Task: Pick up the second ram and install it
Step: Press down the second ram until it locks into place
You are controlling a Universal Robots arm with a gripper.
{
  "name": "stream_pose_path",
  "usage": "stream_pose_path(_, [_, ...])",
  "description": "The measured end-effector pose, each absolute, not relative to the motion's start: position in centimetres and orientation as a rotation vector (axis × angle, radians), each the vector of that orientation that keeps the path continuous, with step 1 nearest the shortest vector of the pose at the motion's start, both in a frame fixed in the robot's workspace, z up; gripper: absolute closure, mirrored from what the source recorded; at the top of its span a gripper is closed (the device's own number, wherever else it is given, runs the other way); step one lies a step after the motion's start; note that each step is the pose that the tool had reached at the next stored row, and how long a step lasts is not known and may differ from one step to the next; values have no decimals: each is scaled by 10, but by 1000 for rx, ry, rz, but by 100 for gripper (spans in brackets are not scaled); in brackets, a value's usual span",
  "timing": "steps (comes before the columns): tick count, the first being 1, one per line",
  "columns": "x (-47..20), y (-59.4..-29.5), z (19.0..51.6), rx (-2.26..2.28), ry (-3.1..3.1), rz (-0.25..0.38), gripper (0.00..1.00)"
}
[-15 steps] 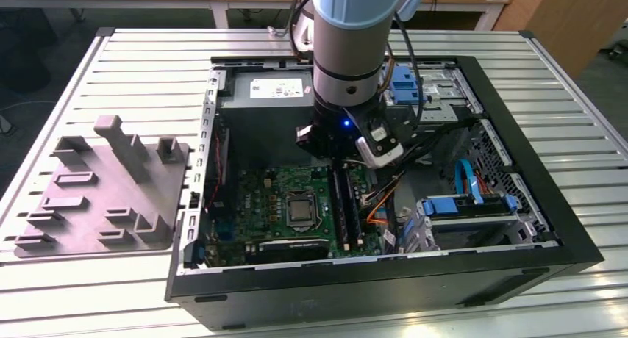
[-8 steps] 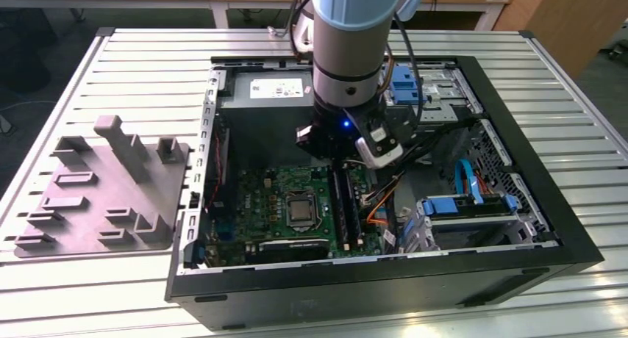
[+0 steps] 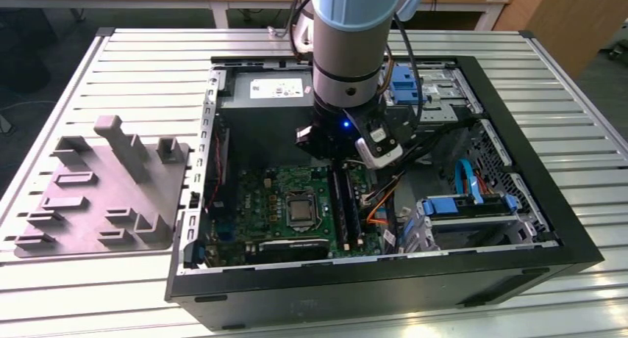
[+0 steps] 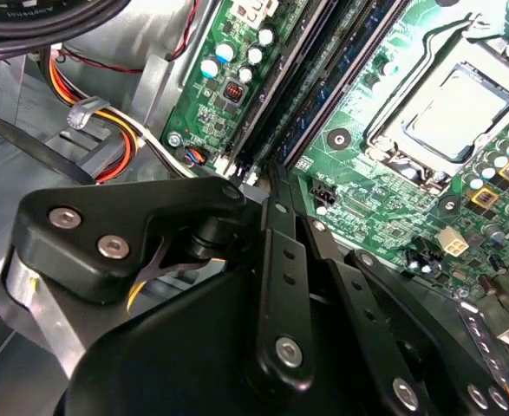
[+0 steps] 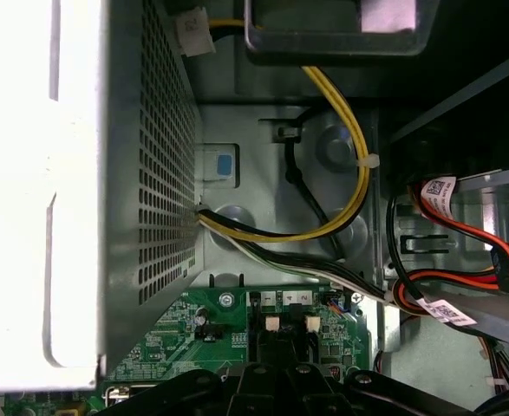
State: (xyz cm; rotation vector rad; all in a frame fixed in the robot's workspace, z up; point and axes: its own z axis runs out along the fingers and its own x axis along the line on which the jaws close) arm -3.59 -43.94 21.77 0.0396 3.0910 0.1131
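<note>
ribbed metal tabletop carries an open computer case, and the gripper hangs inside it just above the motherboard. its fingers are clenched. beside the silver processor socket, dark memory sticks lie seated in the long slots; which is the second ram is unclear. a grey parts fixture sits outside the case wall.
</note>
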Motion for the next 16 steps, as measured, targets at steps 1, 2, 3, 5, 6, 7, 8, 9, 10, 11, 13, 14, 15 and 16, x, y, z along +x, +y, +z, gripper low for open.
stream_pose_path(1, [-36,-439,218,40,3091,113,90])
stream_pose_path(2, [-36,-439,218,40,3091,113,90])
stream_pose_path(3, [-36,-439,218,40,3091,113,90])
stream_pose_path(5, [-36,-439,222,40,3091,114,90])
stream_pose_path(6, [-36,-439,225,40,3091,113,90])
stream_pose_path(7, [-36,-439,227,40,3091,113,90])
stream_pose_path(8, [-36,-439,230,40,3091,113,90])
stream_pose_path(9, [-36,-439,232,40,3091,113,90])
stream_pose_path(10, [-36,-439,235,40,3091,113,90])
stream_pose_path(11, [-36,-439,238,40,3091,113,90])
stream_pose_path(13, [-36,-439,244,40,3091,113,90])
stream_pose_path(14, [-36,-439,245,40,3091,113,90])
stream_pose_path(15, [-36,-439,246,40,3091,113,90])
stream_pose_path(16, [-36,-439,246,40,3091,113,90])
